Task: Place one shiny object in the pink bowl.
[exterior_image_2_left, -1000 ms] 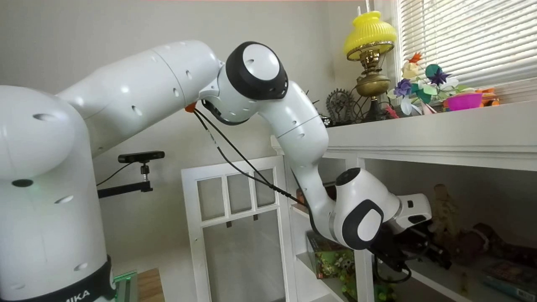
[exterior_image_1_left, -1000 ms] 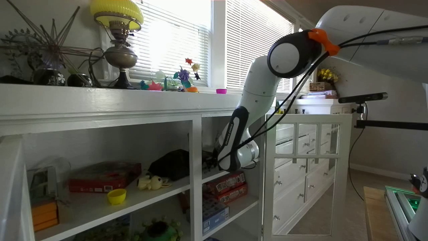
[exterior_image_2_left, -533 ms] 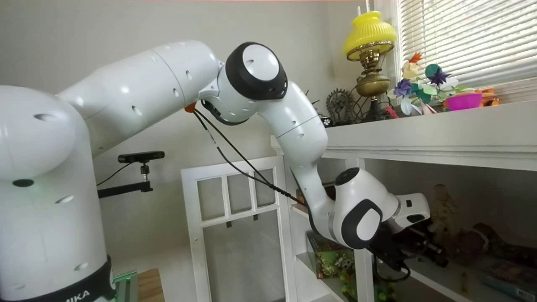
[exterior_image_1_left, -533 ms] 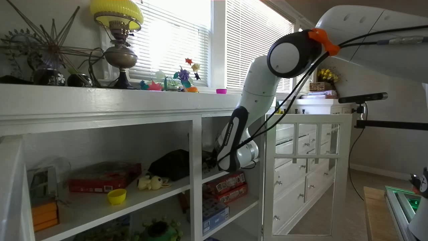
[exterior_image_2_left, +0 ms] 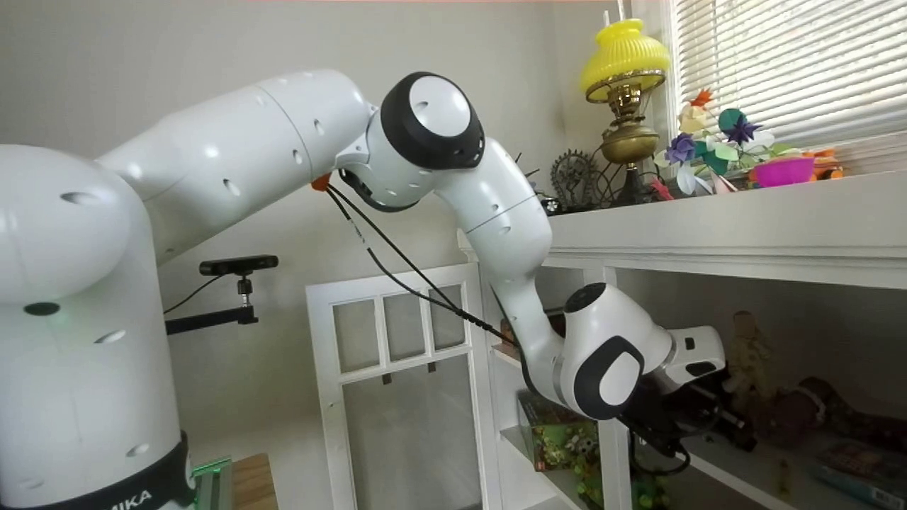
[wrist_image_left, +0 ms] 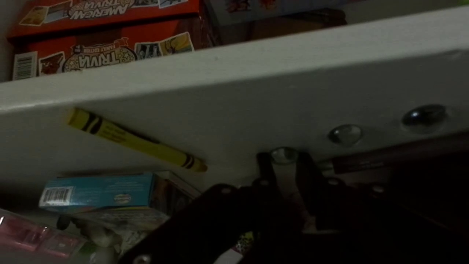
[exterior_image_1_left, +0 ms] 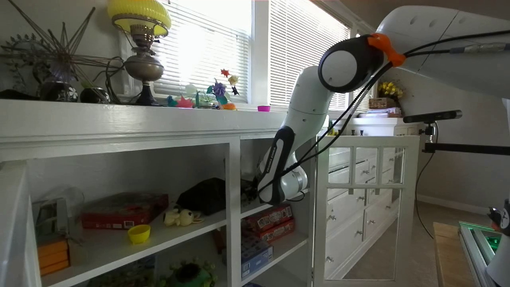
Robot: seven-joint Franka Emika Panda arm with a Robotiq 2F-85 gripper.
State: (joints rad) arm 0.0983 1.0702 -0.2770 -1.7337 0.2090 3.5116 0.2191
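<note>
The shiny objects are clear glass gems on the white shelf in the wrist view. One clear gem (wrist_image_left: 284,156) sits between my fingertips, which touch it on both sides. Another clear gem (wrist_image_left: 345,135) and a darker gem (wrist_image_left: 424,118) lie to its right. My gripper (wrist_image_left: 284,159) is shut on the first gem at shelf height; I cannot tell whether the gem is off the shelf. In both exterior views the gripper (exterior_image_2_left: 740,431) is dark inside the cabinet and its fingertips are unclear. The pink bowl (exterior_image_2_left: 784,171) stands on the ledge above, also seen in an exterior view (exterior_image_1_left: 263,108).
A yellow crayon (wrist_image_left: 137,141), a purple pen (wrist_image_left: 399,156) and a blue box (wrist_image_left: 99,190) lie close to the gripper. The shelf's front edge (wrist_image_left: 234,60) and a white post (exterior_image_1_left: 233,207) border it. The ledge (exterior_image_2_left: 744,227) overhangs. A yellow bowl (exterior_image_1_left: 139,234) stands in the neighbouring compartment.
The arm's wrist has shifted very slightly left in both exterior views. Nothing else has visibly moved.
</note>
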